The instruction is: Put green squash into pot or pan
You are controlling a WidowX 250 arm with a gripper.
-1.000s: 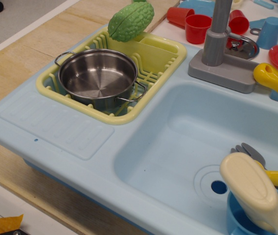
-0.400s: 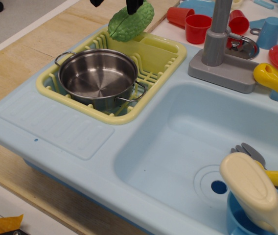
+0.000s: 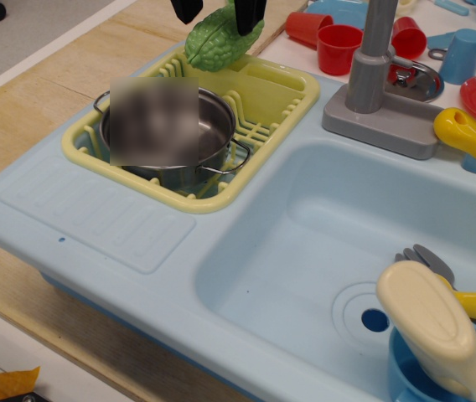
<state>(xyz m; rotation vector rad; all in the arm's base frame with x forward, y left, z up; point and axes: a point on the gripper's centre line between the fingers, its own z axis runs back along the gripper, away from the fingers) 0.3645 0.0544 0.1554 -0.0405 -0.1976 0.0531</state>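
The light green bumpy squash (image 3: 213, 43) leans tilted on the far rim of the yellow dish rack (image 3: 281, 94), just behind the pot. The shiny steel pot (image 3: 217, 130) sits inside the rack; a blurred patch hides most of its inside. My gripper (image 3: 219, 10) comes in from the top edge with two black fingers. One finger (image 3: 188, 8) is left of the squash's upper end and the other sits over its right side. The jaws stand apart around the squash's top. Contact cannot be told.
The rack rests in a light blue toy sink unit (image 3: 305, 243) with a deep basin at the right. A grey faucet (image 3: 372, 59) stands behind it, with red cups (image 3: 338, 46) beside it. A yellow toy (image 3: 468, 136) and a cream utensil (image 3: 431, 327) in a blue cup lie right.
My gripper has come down into view from the top edge and now straddles the squash's upper end. The squash and the pot have not moved.
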